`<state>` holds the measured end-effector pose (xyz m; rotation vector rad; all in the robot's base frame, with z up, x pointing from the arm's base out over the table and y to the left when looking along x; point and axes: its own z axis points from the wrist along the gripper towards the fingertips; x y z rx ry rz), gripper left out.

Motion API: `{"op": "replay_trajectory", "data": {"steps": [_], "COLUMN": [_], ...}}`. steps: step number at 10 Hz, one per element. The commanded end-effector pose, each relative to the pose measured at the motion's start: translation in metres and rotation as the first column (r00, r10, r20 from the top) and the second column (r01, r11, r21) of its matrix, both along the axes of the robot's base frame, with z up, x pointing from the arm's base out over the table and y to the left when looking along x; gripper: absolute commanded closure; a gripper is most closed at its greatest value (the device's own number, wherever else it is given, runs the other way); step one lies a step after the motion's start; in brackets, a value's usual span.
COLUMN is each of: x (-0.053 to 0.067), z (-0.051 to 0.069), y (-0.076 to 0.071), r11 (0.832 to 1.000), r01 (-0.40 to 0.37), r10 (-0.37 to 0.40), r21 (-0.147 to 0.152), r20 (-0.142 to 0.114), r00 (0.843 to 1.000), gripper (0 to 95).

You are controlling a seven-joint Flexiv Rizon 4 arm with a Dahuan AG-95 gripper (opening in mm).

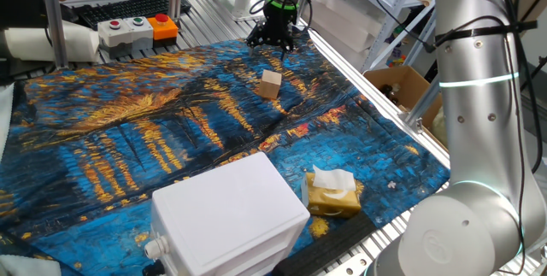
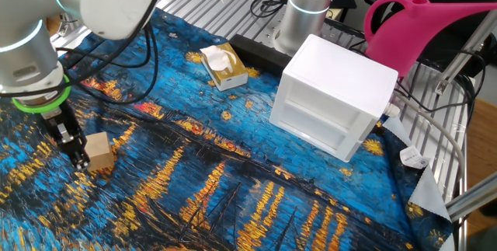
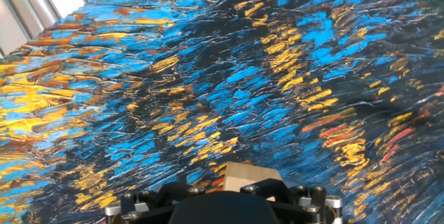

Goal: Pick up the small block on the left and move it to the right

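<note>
The small block (image 1: 271,84) is a light-tan wooden cube resting on the blue and orange painted cloth (image 1: 128,139), toward its far side. My gripper (image 1: 273,44) hangs just behind and above it, jaws spread, holding nothing. In the other fixed view the gripper (image 2: 72,144) is close beside the block (image 2: 99,151) on its left; I cannot tell whether they touch. In the hand view the block (image 3: 253,177) shows at the bottom edge, partly hidden by the hand's dark housing (image 3: 222,207); the fingertips are out of view there.
A large white plastic box (image 1: 226,216) stands at the near edge, with a yellow-brown tissue pack (image 1: 332,192) to its right. A button box (image 1: 137,28) and a keyboard (image 1: 128,4) lie at the back. A cardboard box (image 1: 402,84) sits off the table. A pink watering can (image 2: 419,26) stands behind the white box.
</note>
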<state>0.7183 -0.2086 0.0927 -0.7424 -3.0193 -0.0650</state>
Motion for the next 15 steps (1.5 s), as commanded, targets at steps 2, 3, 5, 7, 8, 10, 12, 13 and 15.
{"op": "replay_trajectory", "data": {"steps": [2, 3, 5, 7, 8, 10, 12, 13, 15], "x": [0.0030, 0.0030, 0.0030, 0.0030, 0.0030, 0.0030, 0.0030, 0.0030, 0.0030], "z": [-0.0003, -0.0003, -0.0003, -0.0003, -0.0003, -0.0003, -0.0003, -0.0003, -0.0003], "y": [-0.0007, -0.0007, -0.0007, -0.0007, -0.0007, -0.0007, -0.0007, -0.0007, -0.0007], "r11": [1.000, 1.000, 1.000, 0.998, 0.997, 0.995, 0.993, 0.993, 0.991], "r01": [-0.006, 0.006, 0.014, 0.033, 0.034, 0.094, 0.117, 0.120, 0.133], "r10": [0.006, -0.006, -0.014, -0.035, -0.035, -0.096, -0.117, -0.120, -0.132], "r21": [0.001, 0.004, 0.010, 0.062, 0.063, 0.041, -0.009, -0.010, -0.021], "r20": [-0.004, -0.004, -0.005, 0.016, 0.019, 0.041, 0.041, 0.042, 0.043], "r00": [1.000, 1.000, 1.000, 0.999, 0.999, 0.995, 0.992, 0.992, 0.990], "gripper": [0.0, 0.0, 0.0, 19.0, 19.0, 19.0, 19.0, 19.0, 19.0]}}
